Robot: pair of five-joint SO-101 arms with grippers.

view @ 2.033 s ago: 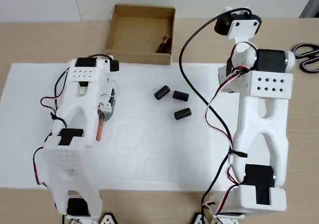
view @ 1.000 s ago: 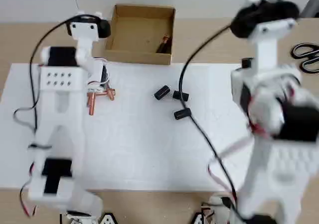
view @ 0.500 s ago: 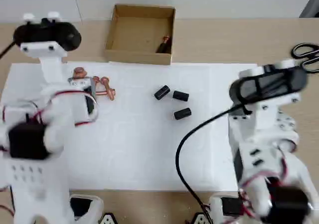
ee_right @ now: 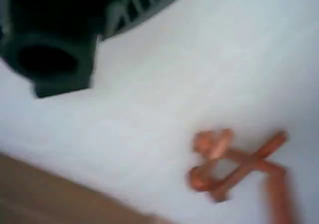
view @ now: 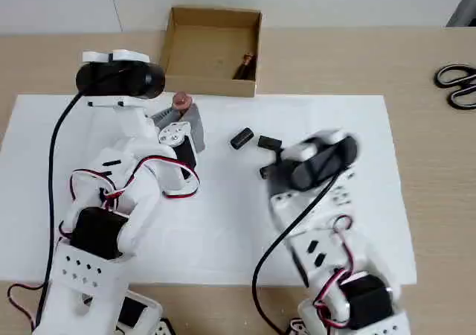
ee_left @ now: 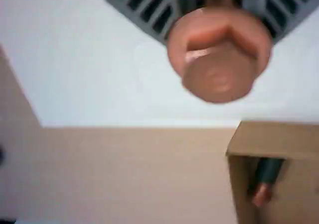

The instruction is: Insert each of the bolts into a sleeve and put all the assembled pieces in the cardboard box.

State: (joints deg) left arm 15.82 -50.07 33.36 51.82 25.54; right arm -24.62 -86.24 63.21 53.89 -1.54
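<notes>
BOLT MEETS SLEEVE: The L gripper [view: 181,107], fingers clamped on a copper bolt [ee_left: 219,59] w/ its hex head facing the wrist cam, hangs over the far-left part of the white sheet [view: 223,231], just near of the cardboard box [view: 169,48]. One assembled piece [view: 245,65] already lies at the box's right wall. Two loose sleeves [view: 241,138] lie side by side at sheet ctr. A third sleeve [ee_right: 47,59] sits right at the R gripper [view: 274,174], w/ spare bolts [ee_right: 234,164] heaped crosswise on the sheet beyond it. Whether the R fingers grip that sleeve or only flank it can't be told.

The step looks like insertion, and it prob. hinges on alignment: shank and bore on one axis before any push, sleeve braced so it can't roll, bolt fed slowly. The shank is hidden betw. the fingers, so the L wrist may need re-aiming first.

Pose: the L arm rises from its near-left base and stretches far, cam end by the box's left corner. The R arm, based near-right, folds low toward ctr. Scissors [view: 455,82] lie far right, off the sheet.
</notes>
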